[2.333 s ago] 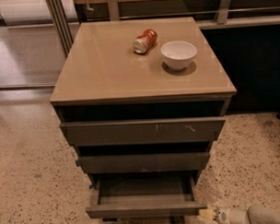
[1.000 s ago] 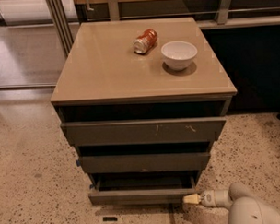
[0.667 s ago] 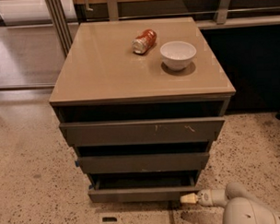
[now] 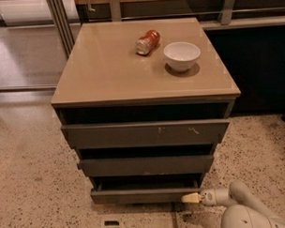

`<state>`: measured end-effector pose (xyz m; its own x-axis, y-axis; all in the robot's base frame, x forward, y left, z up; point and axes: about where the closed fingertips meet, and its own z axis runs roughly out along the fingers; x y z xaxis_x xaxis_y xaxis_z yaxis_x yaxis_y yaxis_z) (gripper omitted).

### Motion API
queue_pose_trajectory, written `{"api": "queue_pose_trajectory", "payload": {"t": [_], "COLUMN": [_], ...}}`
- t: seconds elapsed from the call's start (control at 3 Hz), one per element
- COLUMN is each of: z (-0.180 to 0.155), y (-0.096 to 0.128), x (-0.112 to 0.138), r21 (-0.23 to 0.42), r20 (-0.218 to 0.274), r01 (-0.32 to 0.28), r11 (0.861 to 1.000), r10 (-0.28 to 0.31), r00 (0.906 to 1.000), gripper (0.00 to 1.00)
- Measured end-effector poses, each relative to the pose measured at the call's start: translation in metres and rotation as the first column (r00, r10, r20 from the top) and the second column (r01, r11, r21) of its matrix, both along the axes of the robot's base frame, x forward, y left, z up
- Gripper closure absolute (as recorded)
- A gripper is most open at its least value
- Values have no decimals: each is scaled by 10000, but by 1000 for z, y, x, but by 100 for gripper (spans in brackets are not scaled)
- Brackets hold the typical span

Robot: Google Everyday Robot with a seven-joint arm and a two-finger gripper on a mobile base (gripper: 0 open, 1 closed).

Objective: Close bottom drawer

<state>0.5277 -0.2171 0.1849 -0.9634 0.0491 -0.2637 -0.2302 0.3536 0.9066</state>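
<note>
Only one view is given, so no part of the scene is shared with a second. The grey-brown three-drawer cabinet (image 4: pixel 143 134) is seen from in front and from above, with the lens tilted downward toward the drawer fronts. The glossy beige tabletop (image 4: pixel 108 65) is taken in whole, and the speckled stone floor (image 4: pixel 32 176) is shown on both sides. The cabinet is framed closely and fills most of the width. The cream-tipped claw (image 4: pixel 191 197) is caught near the lower right corner, at the right end of the narrow, plain dark grey-brown bottom drawer (image 4: pixel 140 195).
</note>
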Motion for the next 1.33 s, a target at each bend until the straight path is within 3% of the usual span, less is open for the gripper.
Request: {"api": "queue_pose_trajectory", "payload": {"t": [0.67, 1.33], "z": [7, 0], "y": [-16, -30], "x": [25, 35], "r21": [-551, -1218], "r20": [990, 1190], "r01": [752, 1242], "r11": [9956, 9848], "r10": [-695, -1097], "r00": [9927, 9868], "gripper": [100, 100]}}
